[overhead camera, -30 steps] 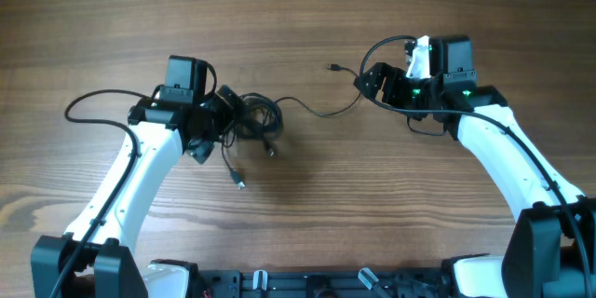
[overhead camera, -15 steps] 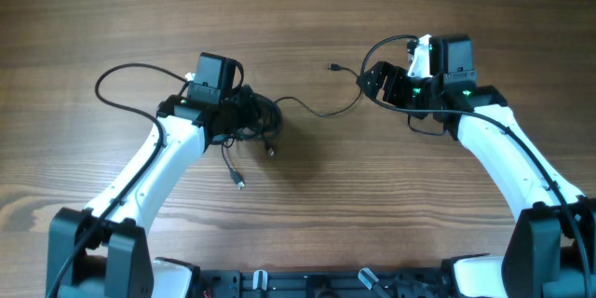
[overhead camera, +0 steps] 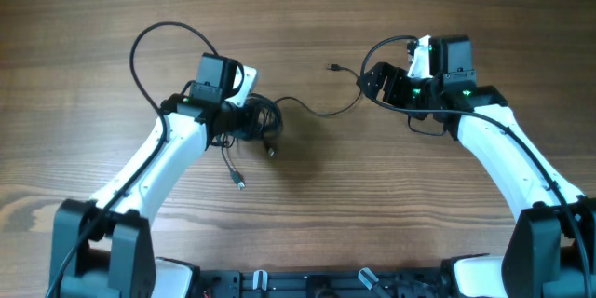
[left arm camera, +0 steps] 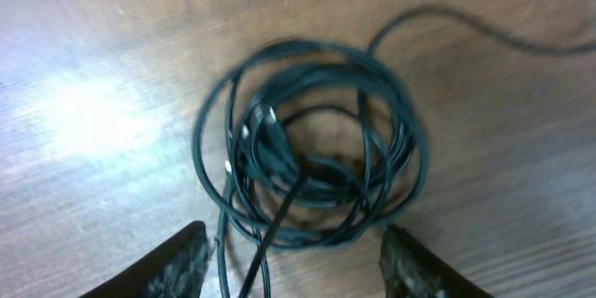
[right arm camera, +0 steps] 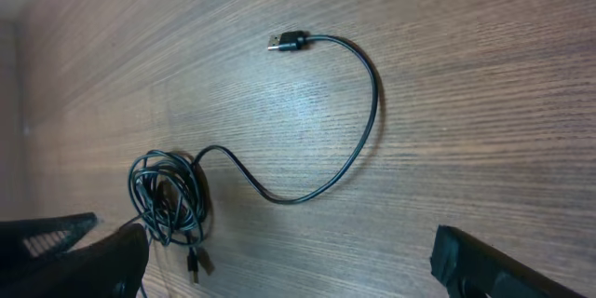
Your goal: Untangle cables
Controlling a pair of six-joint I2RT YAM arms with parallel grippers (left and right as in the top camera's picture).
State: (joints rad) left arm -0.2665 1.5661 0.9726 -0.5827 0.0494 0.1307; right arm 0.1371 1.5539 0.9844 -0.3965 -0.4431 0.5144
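Black tangled cable coil [left arm camera: 312, 140]: lies on brown wooden table [overhead camera: 298, 19], left of centre, directly under left gripper [left arm camera: 298, 261] (jaws apart, empty). Far right: right gripper [right arm camera: 279, 265] spread wide, empty. Risk: pinching several loops together, tightening knot; pulling drags whole bundle.

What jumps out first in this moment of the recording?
A tangled black cable coil lies on the wooden table, left of centre, beyond the open fingertips of the left gripper. One loose strand snakes rightward to a black plug near the right gripper.
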